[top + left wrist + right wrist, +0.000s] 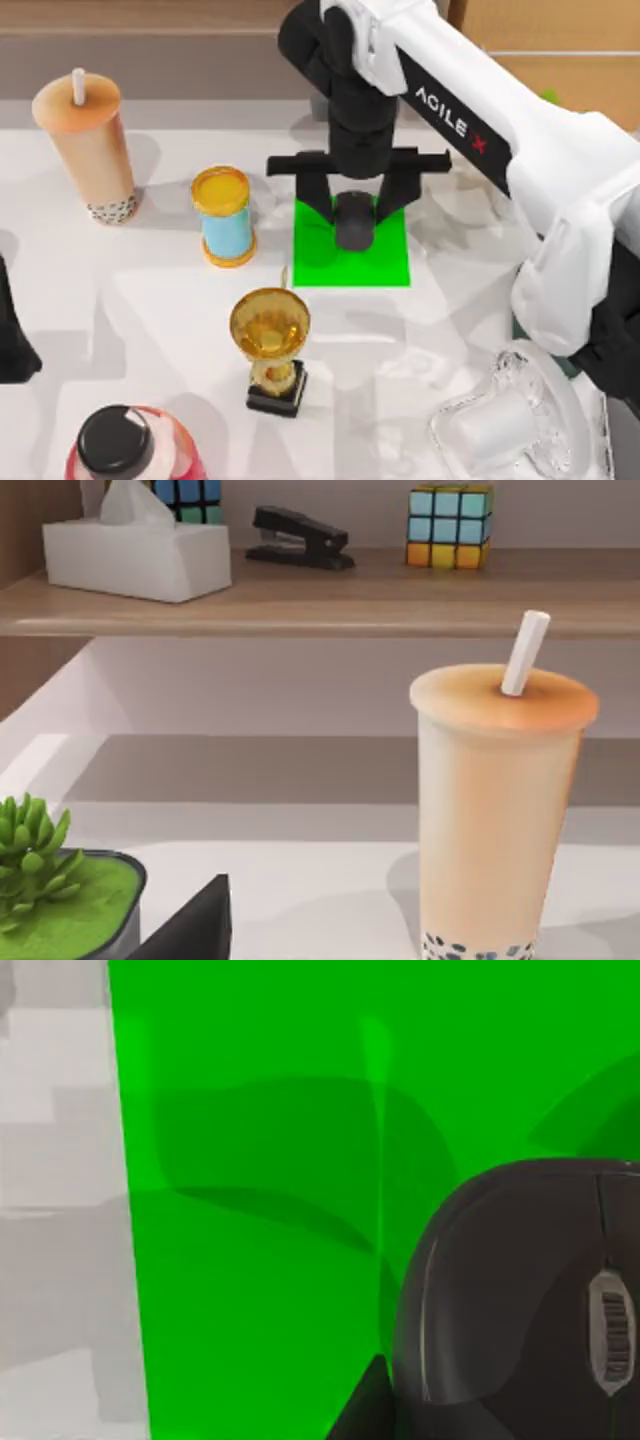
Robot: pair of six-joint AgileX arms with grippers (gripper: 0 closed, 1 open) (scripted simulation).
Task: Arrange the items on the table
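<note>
- Right gripper (354,218): positioned over the green mat (390,262) near the table's (460,330) centre, fingers closed on either side of the mouse (354,220) and gripping it.
- Mouse: held just above the green mat, toward its far edge. The right wrist view shows it (530,1300) held over the mat (260,1210), scroll wheel up.
- Left arm (12,330): parked at the left table edge. Whether its fingers are apart or together cannot be told.
- Cup (88,150): upright at the far left of the table, white straw (78,88) in the lid. The left wrist view shows it (495,810) with dark pearls at the bottom.
- Fan (510,420): at the near right corner, clear cage around a white hub.
- Blue can (224,215) with yellow lid: upright, left of the mat, apart from it.
- Gold trophy (272,345): upright on a black base, nearer than the can.
- Black-capped bottle (120,445): at the near left edge.
- Left wrist view background: a shelf (330,600) carrying a tissue box (140,555), stapler (300,538) and puzzle cube (450,525); a green plant (50,880) near the camera.
</note>
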